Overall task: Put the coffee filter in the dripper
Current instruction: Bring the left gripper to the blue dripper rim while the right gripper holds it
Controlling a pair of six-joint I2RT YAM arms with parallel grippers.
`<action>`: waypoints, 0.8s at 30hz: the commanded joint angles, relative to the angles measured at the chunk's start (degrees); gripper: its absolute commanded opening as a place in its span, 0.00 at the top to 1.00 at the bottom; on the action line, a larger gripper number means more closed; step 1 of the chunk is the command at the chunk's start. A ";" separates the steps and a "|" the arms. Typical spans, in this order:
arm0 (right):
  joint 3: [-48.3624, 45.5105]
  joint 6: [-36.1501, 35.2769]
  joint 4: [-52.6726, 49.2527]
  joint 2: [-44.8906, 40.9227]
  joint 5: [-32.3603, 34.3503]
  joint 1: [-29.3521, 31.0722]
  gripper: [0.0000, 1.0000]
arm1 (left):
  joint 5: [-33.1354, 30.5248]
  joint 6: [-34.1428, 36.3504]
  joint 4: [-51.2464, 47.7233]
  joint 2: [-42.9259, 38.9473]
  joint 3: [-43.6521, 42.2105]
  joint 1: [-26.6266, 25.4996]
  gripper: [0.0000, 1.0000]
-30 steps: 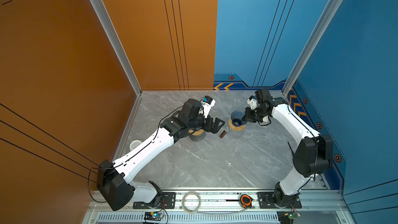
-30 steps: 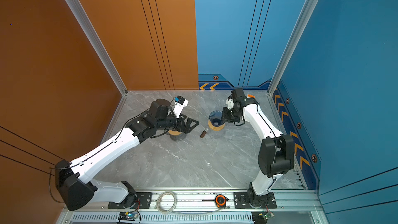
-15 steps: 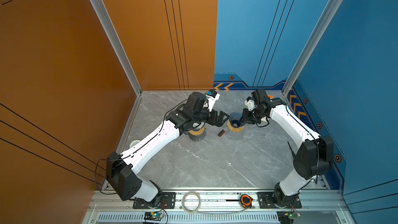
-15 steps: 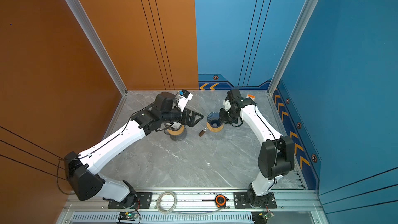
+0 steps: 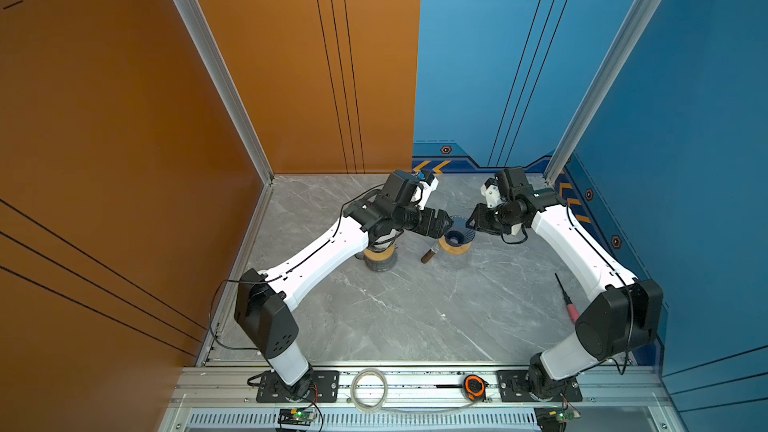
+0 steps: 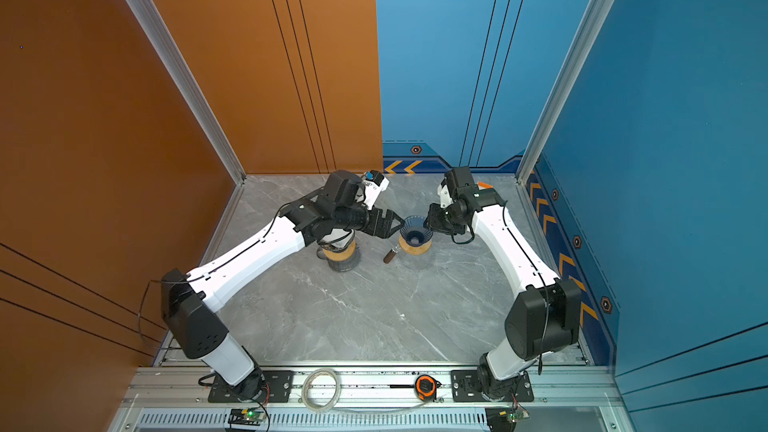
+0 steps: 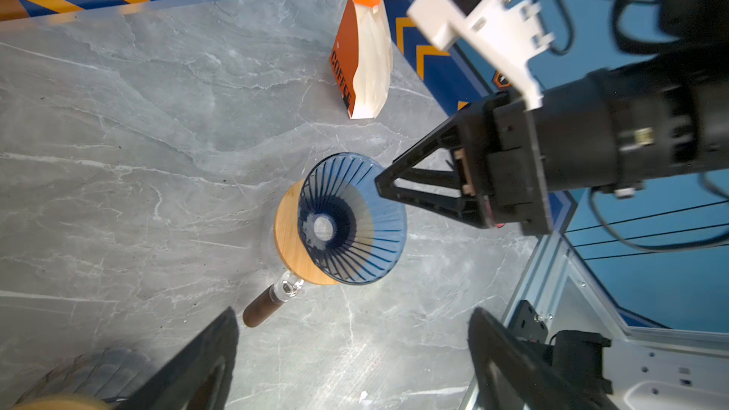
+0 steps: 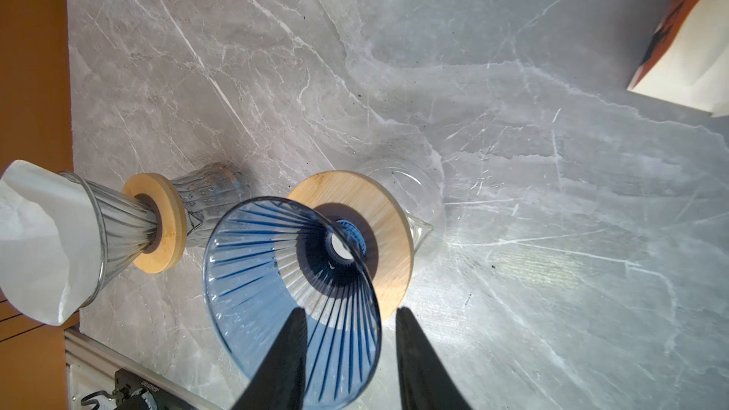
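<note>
The blue ribbed glass dripper (image 5: pixel 457 236) (image 6: pixel 415 231) (image 7: pixel 351 218) (image 8: pixel 292 270) sits empty on a wooden collar over a clear carafe. My right gripper (image 8: pixel 351 349) (image 5: pixel 471 222) (image 6: pixel 428 222) is open and straddles its rim, one finger inside the cone and one outside. The white paper coffee filter (image 8: pixel 35 242) sits in a second, grey glass dripper (image 8: pixel 118 226) (image 5: pixel 379 257) to the left. In both top views my left arm mostly hides the filter. My left gripper (image 7: pixel 351 349) (image 5: pixel 442 224) (image 6: pixel 392 224) is open and empty beside the blue dripper's left side.
The carafe's brown handle (image 5: pixel 428 254) (image 7: pixel 262 305) points front-left. An orange and white coffee bag (image 7: pixel 363 61) (image 8: pixel 686 53) stands near the back right corner. A red-handled screwdriver (image 5: pixel 569 305) lies by the right arm. A tape measure (image 5: pixel 475 386) and coiled tubing (image 5: pixel 369 386) rest on the front rail.
My left gripper has moved from between the two drippers rightward to the blue dripper. My right gripper's jaws have opened at the blue dripper's rim.
</note>
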 commanded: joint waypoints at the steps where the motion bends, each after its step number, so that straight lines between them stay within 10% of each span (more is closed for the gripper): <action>1: -1.06 -1.11 -0.81 -1.50 1.90 -0.66 0.68 | -1.14 -2.49 -3.32 2.57 2.58 -0.43 0.12; 24: -4.65 -1.29 4.35 -1.22 -1.48 -1.65 0.74 | -1.18 -7.10 -5.01 13.21 8.49 -1.77 0.41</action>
